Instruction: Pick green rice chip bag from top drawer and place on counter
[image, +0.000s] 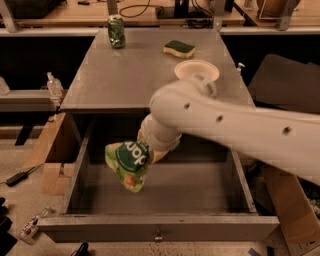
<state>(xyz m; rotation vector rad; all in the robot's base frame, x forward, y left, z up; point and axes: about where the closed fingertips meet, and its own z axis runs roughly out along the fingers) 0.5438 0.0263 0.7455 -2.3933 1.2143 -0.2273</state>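
Grey cabinet and dim workshop floor framed the scene. A crinkly green rice chip bag (129, 162) with a dark green oval label hung tilted inside the open grey top drawer (195, 192), raised clear of the drawer floor toward its left side. The two-finger gripper (156, 152) was clamped on the bag's right edge, its fingers mostly hidden behind the wrist of the white robot arm (235, 125), which reached in from the right. Behind, the flat grey counter (125, 75) carried a green soda can (116, 31), a green-and-yellow sponge (179, 48) and a pale round bowl (196, 70).
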